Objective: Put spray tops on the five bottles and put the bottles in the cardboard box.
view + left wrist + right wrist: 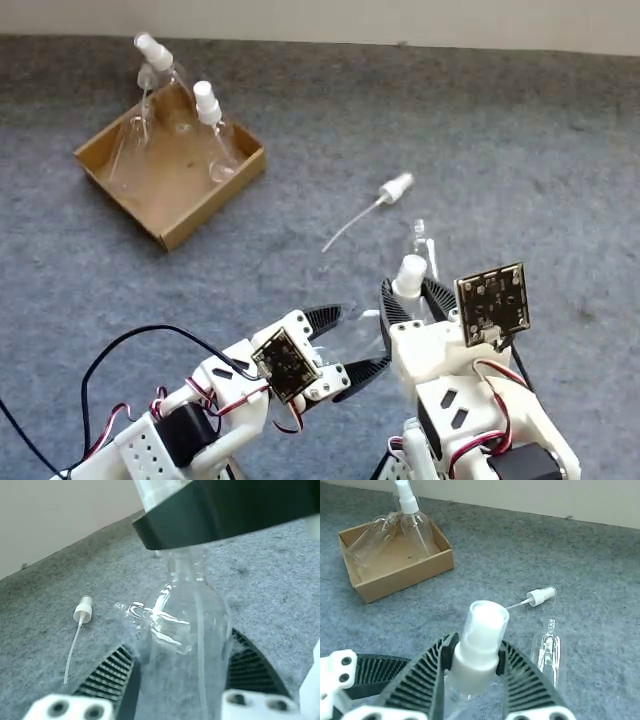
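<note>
at 6 o'clock, a clear bottle, neck toward about 1 o'clock, sits clamped in the left gripper; the right gripper pinches its white top, seemingly seated. box at 10 o'clock.

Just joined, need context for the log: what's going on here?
The left gripper holds a clear bottle by its body while the right gripper clamps a spray top at that bottle's neck, so a capping step looks under way. At least two capped bottles lean in the cardboard box. A loose spray top and an uncapped bottle lie on the grey carpet.
</note>
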Tool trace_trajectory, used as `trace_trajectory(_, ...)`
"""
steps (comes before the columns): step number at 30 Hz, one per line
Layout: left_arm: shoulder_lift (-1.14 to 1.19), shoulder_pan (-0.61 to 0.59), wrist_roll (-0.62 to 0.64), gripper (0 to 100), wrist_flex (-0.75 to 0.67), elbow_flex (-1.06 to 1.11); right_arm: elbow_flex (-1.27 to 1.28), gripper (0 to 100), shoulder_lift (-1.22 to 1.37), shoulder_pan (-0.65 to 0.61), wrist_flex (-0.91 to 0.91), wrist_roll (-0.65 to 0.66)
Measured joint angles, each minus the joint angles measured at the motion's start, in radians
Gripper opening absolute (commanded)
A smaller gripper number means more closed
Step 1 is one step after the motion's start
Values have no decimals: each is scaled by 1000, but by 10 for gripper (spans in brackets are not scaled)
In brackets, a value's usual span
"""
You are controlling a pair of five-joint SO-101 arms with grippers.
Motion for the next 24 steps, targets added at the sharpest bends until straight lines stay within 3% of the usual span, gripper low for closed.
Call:
trace_trajectory(8, -2, -3, 0, 98, 0, 0, 11, 18, -3, -150, 3, 11)
trace_trajectory(14, -2, -3, 0, 98, 0, 0, 11, 22, -3, -167, 3, 14)
trace_trajectory(20, -2, -3, 0, 98, 0, 0, 12, 126, -3, -176, 3, 14)
trace_trajectory(24, -2, -6, 0, 98, 0, 0, 29, 132, -2, -190, 9, 14)
